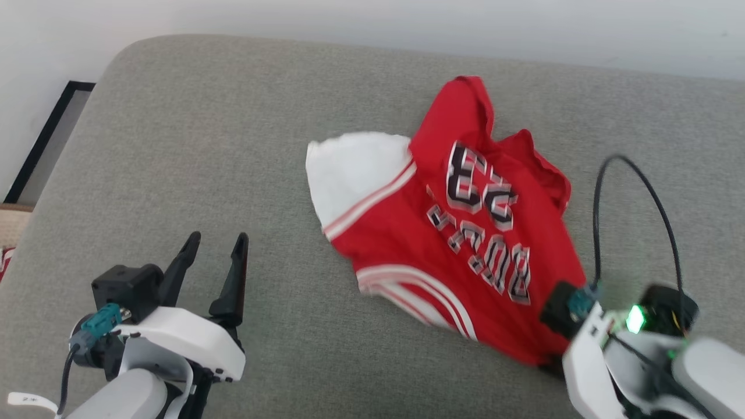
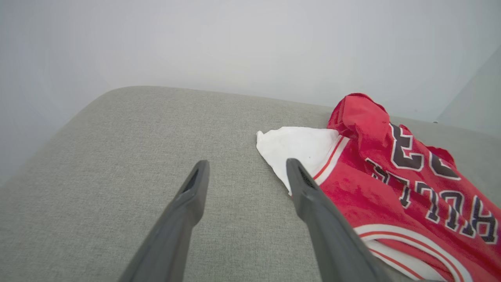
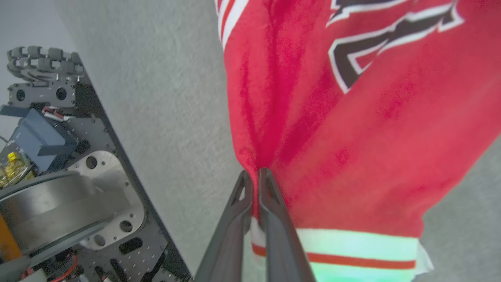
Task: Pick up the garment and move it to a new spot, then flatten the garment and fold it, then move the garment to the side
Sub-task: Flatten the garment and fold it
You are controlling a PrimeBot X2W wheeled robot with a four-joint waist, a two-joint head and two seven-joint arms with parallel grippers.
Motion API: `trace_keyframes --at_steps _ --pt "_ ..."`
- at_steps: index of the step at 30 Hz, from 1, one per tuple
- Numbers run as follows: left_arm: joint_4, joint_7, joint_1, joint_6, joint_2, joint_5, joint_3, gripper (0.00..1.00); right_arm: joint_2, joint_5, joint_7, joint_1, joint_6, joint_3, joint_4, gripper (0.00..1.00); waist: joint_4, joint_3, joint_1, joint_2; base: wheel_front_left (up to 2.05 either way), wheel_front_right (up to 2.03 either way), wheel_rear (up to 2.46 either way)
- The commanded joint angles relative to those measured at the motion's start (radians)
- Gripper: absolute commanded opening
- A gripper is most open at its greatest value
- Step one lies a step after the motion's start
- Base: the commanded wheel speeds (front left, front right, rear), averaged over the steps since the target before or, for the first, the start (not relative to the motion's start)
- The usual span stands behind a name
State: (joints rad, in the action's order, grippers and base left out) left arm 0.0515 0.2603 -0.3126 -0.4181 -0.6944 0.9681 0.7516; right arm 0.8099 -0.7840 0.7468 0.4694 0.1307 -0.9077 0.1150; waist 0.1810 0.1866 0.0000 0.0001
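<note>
White arm shells (image 1: 192, 337), long dark end effector fingers (image 1: 233, 279), teal connectors (image 1: 102, 321), looping black cable (image 1: 634, 169), green light (image 1: 635, 319)

Red shirt (image 1: 396, 233), grey cushion (image 1: 204, 145)
The sleeve (image 1: 355, 169) was white with red-striped trim (image 1: 372, 205); the lettering (image 1: 483, 233) was black, outlined white; the wall (image 1: 349, 17) was white.

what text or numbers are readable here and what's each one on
"23": black, white-outlined, on the red garment, upside down in the head view.
"BULLS": same lettering, same garment, next to the number.
White tag at the head view's lower left: marks too small to read.
</note>
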Motion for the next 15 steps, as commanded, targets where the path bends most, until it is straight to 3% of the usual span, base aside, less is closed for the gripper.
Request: trace_keyframes --at_steps 1,4,8,11,12,15 --pt "0.004 0.007 0.019 -0.002 -0.003 -0.009 -0.003 1.0 0.007 -0.01 0.008 -0.024 0.0 0.004 0.009 0.0 -0.006 -0.003 0.0 -0.0001 0.0 0.0 0.0" --pt "0.01 0.007 0.023 -0.006 -0.009 -0.01 -0.007 1.0 0.032 -0.023 0.029 -0.093 0.0 0.042 0.023 0.0 -0.013 -0.008 0.0 -0.0001 0.0 0.0 0.0" --pt "0.014 0.004 0.035 -0.007 -0.017 -0.006 -0.006 1.0 0.003 0.006 0.006 -0.157 0.0 0.086 -0.006 0.0 -0.024 -0.021 0.0 -0.0001 0.0 0.0 0.0" --pt "0.022 -0.011 0.033 -0.001 -0.025 -0.003 0.001 1.0 -0.04 0.049 -0.033 -0.175 0.0 0.112 -0.026 0.49 -0.034 -0.031 0.0 -0.0001 0.0 0.0 0.0" --pt "0.025 -0.013 0.032 -0.003 -0.029 -0.005 0.001 1.0 -0.052 0.06 -0.044 -0.179 0.0 0.118 -0.033 1.0 -0.038 -0.034 0.0 -0.0001 0.0 0.0 0.0" --pt "0.035 -0.032 0.024 0.003 -0.047 -0.002 0.002 1.0 -0.084 0.076 -0.073 -0.195 0.0 0.148 -0.042 1.0 -0.052 -0.047 0.0 -0.0001 0.0 0.0 0.0"
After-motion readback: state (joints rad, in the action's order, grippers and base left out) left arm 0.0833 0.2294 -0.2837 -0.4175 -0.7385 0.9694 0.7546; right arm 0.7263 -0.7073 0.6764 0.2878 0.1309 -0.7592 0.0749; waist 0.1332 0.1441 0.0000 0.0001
